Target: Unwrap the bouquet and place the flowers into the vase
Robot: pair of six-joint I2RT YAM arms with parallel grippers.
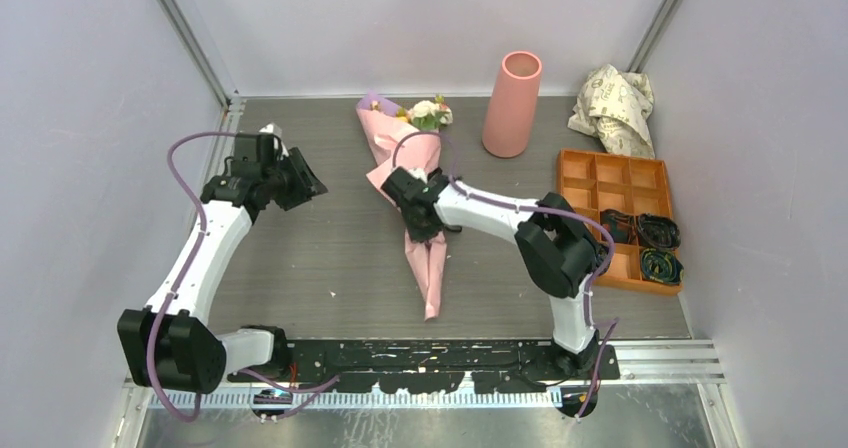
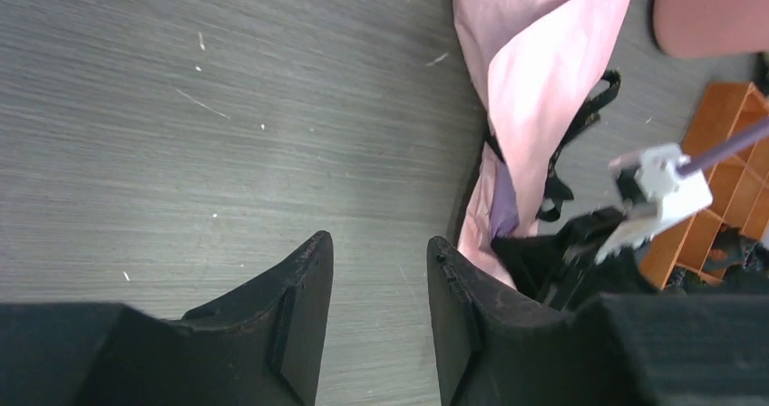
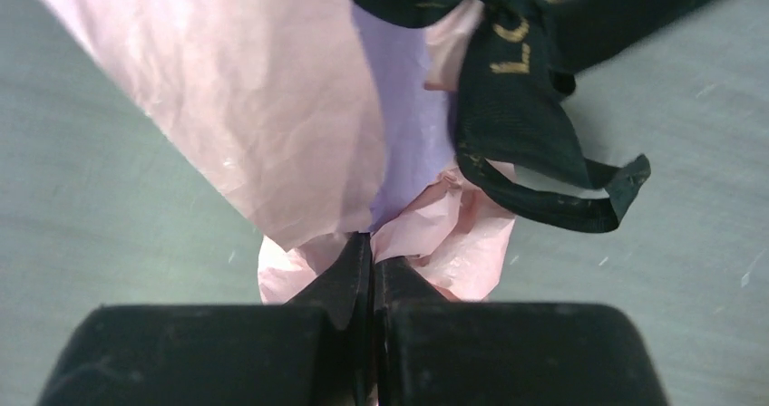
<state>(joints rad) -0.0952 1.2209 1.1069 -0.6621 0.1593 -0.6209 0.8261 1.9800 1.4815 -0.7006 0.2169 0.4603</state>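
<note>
The right gripper (image 3: 370,247) has its jaws pressed together at the waist of the bouquet (image 1: 428,263), and in its wrist view pink and lilac paper runs right into the tips, so it looks pinched on a fold of the wrapper. The left gripper (image 2: 379,243) has its jaws partly apart with only bare table (image 2: 181,134) between them, just left of the wrapper and not touching it.

The bouquet lies flat mid-table, its narrow tail toward the near edge and the flowers (image 1: 430,113) at the far end. The vase (image 1: 512,103) stands upright to the right of the blooms, apart from them.

The paper looks thin, light and easily creased. A hard pull would likely tear it or drag the whole bundle rather than open it. The black ribbon (image 3: 512,89) is soft and tied in a bow just beyond the right fingertips; its free loop or tail seems the sensible place to grip first. Once loose, the stems probably offer a safer hold than the soft heads.
</note>
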